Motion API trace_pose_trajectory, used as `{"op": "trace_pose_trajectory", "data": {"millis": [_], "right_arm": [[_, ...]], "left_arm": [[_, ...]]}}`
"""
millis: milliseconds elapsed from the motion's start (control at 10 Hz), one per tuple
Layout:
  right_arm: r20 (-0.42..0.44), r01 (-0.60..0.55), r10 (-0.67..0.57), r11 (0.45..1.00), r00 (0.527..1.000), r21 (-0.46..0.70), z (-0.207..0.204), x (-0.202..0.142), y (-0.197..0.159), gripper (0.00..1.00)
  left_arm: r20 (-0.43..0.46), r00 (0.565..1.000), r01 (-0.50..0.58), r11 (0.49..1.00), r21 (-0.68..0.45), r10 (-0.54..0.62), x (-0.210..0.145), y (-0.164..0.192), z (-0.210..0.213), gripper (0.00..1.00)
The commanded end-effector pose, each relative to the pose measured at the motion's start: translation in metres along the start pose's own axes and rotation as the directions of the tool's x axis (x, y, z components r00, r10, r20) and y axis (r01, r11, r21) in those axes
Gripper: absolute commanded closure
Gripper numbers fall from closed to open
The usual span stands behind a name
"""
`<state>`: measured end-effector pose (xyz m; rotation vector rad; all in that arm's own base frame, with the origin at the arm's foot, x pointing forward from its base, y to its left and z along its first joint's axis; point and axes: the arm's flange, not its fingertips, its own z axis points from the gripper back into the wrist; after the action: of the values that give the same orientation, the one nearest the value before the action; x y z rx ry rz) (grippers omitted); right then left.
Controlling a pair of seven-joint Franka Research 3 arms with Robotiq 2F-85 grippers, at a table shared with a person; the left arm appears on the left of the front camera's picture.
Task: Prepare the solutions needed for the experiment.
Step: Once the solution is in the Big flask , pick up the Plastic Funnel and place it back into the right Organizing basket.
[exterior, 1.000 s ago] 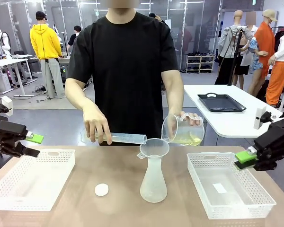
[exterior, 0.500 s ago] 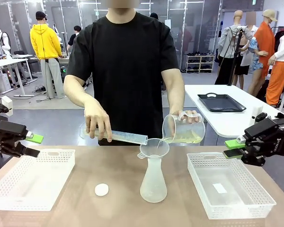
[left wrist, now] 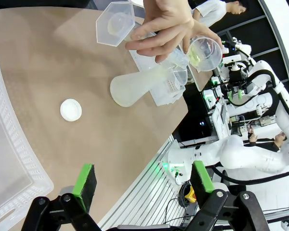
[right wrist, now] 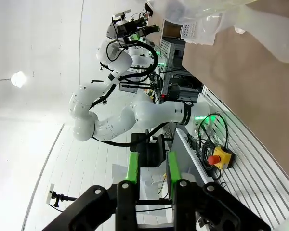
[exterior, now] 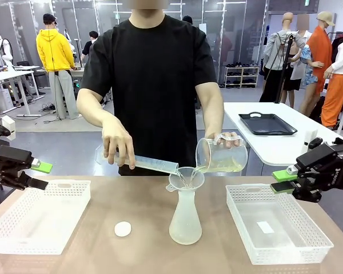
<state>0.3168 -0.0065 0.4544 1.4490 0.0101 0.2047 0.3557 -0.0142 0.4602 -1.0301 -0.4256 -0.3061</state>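
- Conical flask [exterior: 185,220] stands upright at centre frame on the brown matte bench [exterior: 143,205]; it is frosted plastic with a wide base and narrow neck.
- A clear funnel [exterior: 186,178] sits in the flask neck.
- The solutions [exterior: 227,166], pale yellow-green and see-through, lie low in a tilted clear beaker [exterior: 220,155] right of centre, with a thin stream running into the funnel.
- The beaker is held by the person's hand [exterior: 227,139]; the other hand [exterior: 117,147], left of centre, tips a clear graduated cylinder [exterior: 154,165] with its mouth at the funnel rim.
- A small round white cap [exterior: 122,229] lies flat, lower left of the flask and apart from it.
- White lattice baskets sit at lower left [exterior: 68,183] and lower right [exterior: 257,187], each between an arm and the flask.
- A black tray [exterior: 267,123] rests on a white table behind, upper right.
- Left jaws are wide open with nothing between them, at the left edge above the left basket.
- Right jaws are narrowly parted and empty, at the right edge over the right basket's far corner.
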Motion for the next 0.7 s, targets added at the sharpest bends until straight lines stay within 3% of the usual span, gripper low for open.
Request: {"op": "trace_pose_trajectory", "data": {"millis": [0, 600], "right_arm": [[-0.011, -0.008, 0.008, 1.000, 1.000, -0.002, 0.0006, -0.0024, -0.0016, 0.70], [-0.011, -0.008, 0.008, 1.000, 1.000, -0.002, 0.0006, -0.0024, -0.0016, 0.70]], "left_arm": [[0.016, 1.000, 0.018, 0.999, -0.026, -0.017, 0.0022, 0.0004, -0.0020, 0.00], [0.016, 1.000, 0.018, 0.999, -0.026, -0.017, 0.0022, 0.0004, -0.0020, 0.00]]}}
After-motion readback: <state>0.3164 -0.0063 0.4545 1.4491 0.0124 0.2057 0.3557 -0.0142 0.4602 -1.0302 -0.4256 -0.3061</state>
